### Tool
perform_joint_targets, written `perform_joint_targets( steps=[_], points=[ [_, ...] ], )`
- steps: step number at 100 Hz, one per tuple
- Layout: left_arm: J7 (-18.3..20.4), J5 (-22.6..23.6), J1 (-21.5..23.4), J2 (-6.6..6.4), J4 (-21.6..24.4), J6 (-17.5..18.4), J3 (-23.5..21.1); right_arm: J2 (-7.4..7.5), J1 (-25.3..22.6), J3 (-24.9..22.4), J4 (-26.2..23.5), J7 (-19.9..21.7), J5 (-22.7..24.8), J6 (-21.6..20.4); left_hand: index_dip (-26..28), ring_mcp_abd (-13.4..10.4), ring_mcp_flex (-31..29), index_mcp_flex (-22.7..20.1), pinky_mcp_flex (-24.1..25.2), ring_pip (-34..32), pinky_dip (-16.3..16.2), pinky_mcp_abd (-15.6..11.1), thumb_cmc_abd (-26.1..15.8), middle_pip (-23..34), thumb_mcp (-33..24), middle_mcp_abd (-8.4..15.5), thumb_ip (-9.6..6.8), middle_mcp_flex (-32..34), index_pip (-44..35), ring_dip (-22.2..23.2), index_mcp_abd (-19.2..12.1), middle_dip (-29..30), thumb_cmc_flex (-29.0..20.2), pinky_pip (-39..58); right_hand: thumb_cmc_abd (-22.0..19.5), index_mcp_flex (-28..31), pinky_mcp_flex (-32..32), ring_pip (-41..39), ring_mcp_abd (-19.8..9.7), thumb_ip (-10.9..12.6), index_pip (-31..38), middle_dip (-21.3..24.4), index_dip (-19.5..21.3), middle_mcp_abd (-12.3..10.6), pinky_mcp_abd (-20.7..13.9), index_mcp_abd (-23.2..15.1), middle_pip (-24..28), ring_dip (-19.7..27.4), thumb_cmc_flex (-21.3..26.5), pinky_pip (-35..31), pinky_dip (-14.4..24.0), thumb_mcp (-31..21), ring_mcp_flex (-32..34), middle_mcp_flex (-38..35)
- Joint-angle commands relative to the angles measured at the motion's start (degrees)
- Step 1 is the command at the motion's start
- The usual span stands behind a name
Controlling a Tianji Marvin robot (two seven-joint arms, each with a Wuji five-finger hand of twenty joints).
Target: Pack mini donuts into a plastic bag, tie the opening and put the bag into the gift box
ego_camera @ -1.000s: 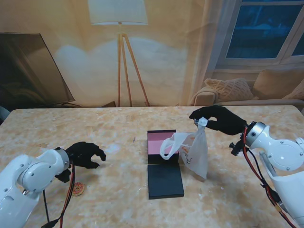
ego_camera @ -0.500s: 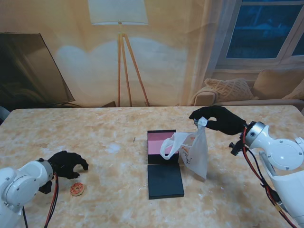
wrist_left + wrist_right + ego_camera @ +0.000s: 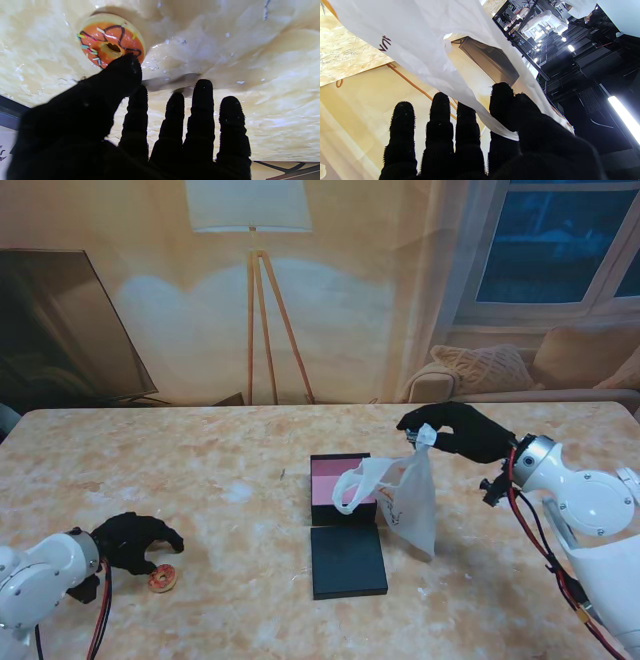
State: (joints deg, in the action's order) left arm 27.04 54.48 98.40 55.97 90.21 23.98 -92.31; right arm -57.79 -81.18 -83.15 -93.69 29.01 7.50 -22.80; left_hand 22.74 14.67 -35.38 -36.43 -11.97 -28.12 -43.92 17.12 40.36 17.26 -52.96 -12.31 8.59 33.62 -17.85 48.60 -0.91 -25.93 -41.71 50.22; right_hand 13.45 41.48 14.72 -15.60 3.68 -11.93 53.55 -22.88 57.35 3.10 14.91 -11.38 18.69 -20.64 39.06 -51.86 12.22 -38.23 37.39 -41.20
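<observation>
Down at the table's near left corner, the left hand point(image 3: 135, 540) hangs low over the marble top with its black-gloved fingers point(image 3: 202, 105) spread and slightly curled, gripping nothing. Its thumb point(image 3: 123, 72) reaches toward the mini donut point(image 3: 163, 579), an orange-iced ring with dark drizzle and coloured sprinkles that lies flat on the table just beside the hand, on the side nearer to me. From the wrist view the thumb tip overlaps the donut's edge, though I cannot tell whether it truly touches or only hovers over it.

Over on the right side of the table, the right hand point(image 3: 455, 430) is raised above the surface, its thumb and forefinger pinched together on one handle of the plastic bag point(image 3: 412, 505); the other three fingers point(image 3: 440, 112) stand straight and loose beside the pinch. The white bag hangs from that grip, tilted, its bottom coming down by the gift box, and its second handle loops out free toward the table's middle. Red print shows on the bag's side.

Near the table's centre sits the gift box point(image 3: 338, 485), open, with a pink inside, partly hidden behind the hanging bag. Its black lid point(image 3: 347, 562) lies flat on the table, touching the box on the side nearer to me.
</observation>
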Motion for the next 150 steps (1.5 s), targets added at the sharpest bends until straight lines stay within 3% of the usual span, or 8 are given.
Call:
perform_joint_targets(
  steps=[1, 38, 55, 61, 90, 107, 131, 150],
  points=[
    [1.18, -0.55, 0.51, -0.11, -0.55, 0.63, 0.12, -0.39, -0.06, 0.3, 0.08, 0.66, 0.34, 0.31, 1.56, -0.9, -0.15, -1.52, 0.76, 0.29, 0.6, -0.07, 2.65, -0.7, -2.51, -0.78, 0.87, -1.05, -2.99, 0.88, -1.52, 0.08, 1.04, -0.28, -0.68, 3.66, -0.06, -0.34, -0.93, 5.58, 4.19, -0.82, 2.17, -1.9, -0.88, -17.19, 0.22, -0.34, 7.06, -0.49, -0.07, -11.34, 0.63, -1.45],
    [4.01, -3.15, 1.22, -0.69, 0.22, 4.15, -0.39, -0.43, 0.2, 0.46, 0.17, 0.6, 0.46, 0.61, 11.65, -1.49, -2.0, -5.92, 0.12, 1.64, 0.52, 0.26, 4.25, 0.27, -4.16, 0.08, 1.42, 2.38, -17.42, -1.32, 0.05, -0.03, 2.31, -0.72, -0.67, 3.62, 0.01, -0.32, -0.85, 5.6, 4.11, -0.87, 2.2, -1.79, -0.73, -17.19, 0.23, -0.38, 7.1, -0.58, -0.02, -11.34, 0.62, -1.48],
    [5.09, -2.69, 1.4, -0.94, 0.98, 5.31, -0.23, -0.4, 0.16, 0.36, 0.09, 0.65, 0.55, 0.51, 16.98, -2.14, -3.57, -6.57, -0.41, 1.34, 0.43, 0.55, 6.44, 2.03, -0.68, 1.26, 7.43, 4.94, -24.86, -1.17, -1.01, -1.05, -0.6, -0.99, -0.7, 3.63, 0.16, -0.32, -0.89, 5.58, 4.08, -0.86, 2.21, -1.89, -0.7, -17.15, 0.21, -0.39, 7.13, -0.61, -0.01, -11.33, 0.68, -1.45],
    [5.82, -2.63, 1.47, -1.08, 1.25, 5.72, -0.23, -0.4, 0.13, 0.33, 0.05, 0.64, 0.56, 0.51, 17.57, -2.32, -4.26, -6.98, -0.67, 1.44, 0.43, 0.75, 6.98, 3.12, 0.92, 2.11, 8.31, 6.37, -27.82, -1.31, -1.52, -1.8, -1.91, -1.13, -0.65, 3.61, 0.14, -0.33, -0.91, 5.57, 4.05, -0.87, 2.2, -1.87, -0.64, -17.15, 0.22, -0.39, 7.15, -0.64, 0.0, -11.33, 0.7, -1.49],
    [7.12, -2.82, 2.46, -1.26, 2.43, 6.36, -0.87, -0.39, 0.06, 0.28, -0.06, 0.65, 0.56, 0.48, 20.41, -2.49, -6.46, -6.62, -1.67, 1.16, 0.22, 0.7, 7.22, 4.75, 4.21, 2.14, 8.49, 9.32, -36.88, -1.34, -2.54, -2.7, -4.08, -0.91, -0.66, 3.6, 0.08, -0.35, -0.89, 5.62, 4.05, -0.88, 2.25, -1.86, -0.71, -17.12, 0.24, -0.41, 7.15, -0.62, -0.01, -11.35, 0.75, -1.5],
    [8.47, -3.66, 2.62, -1.49, 2.75, 6.62, -0.99, -0.4, -0.04, 0.24, -0.15, 0.61, 0.62, 0.54, 19.74, -3.58, -12.42, -7.62, -3.77, -1.03, -0.4, 0.37, 7.22, 7.98, 6.05, 4.27, 8.01, 15.85, -42.3, -1.33, -2.57, -3.49, -5.61, 0.98, -0.62, 3.6, -0.03, -0.35, -0.87, 5.57, 4.03, -0.89, 2.23, -1.84, -0.79, -16.96, 0.25, -0.41, 7.24, -0.57, -0.02, -11.4, 0.74, -1.5],
    [11.15, -5.12, 3.14, -1.88, 3.63, 6.45, -1.39, -0.41, -0.1, 0.21, -0.28, 0.59, 0.6, 0.6, 19.22, -3.2, -19.42, -7.89, -8.22, -4.82, -1.43, -1.28, 7.25, 10.38, 5.5, 3.22, 7.7, 22.61, -45.14, -1.3, -2.43, -2.2, -6.88, 5.45, -0.64, 3.7, 0.27, -0.36, -0.92, 5.66, 4.09, -0.88, 2.3, -1.98, -0.75, -16.91, 0.26, -0.4, 7.24, -0.66, 0.01, -11.51, 0.77, -1.55],
    [11.72, -6.4, 3.12, -2.02, 3.5, 6.57, -1.38, -0.42, -0.21, 0.17, -0.39, 0.56, 0.54, 0.66, 21.85, -4.89, -24.49, -6.84, -12.15, -12.1, -2.21, -1.84, 7.7, 9.37, 3.38, 4.97, 6.96, 31.05, -47.81, 0.34, -3.34, -11.25, -7.69, 10.87, -0.63, 3.77, 0.3, -0.4, -1.0, 5.71, 4.13, -0.91, 2.36, -2.1, -0.75, -16.81, 0.35, -0.41, 7.26, -0.67, 0.01, -11.55, 0.84, -1.66]
  ],
)
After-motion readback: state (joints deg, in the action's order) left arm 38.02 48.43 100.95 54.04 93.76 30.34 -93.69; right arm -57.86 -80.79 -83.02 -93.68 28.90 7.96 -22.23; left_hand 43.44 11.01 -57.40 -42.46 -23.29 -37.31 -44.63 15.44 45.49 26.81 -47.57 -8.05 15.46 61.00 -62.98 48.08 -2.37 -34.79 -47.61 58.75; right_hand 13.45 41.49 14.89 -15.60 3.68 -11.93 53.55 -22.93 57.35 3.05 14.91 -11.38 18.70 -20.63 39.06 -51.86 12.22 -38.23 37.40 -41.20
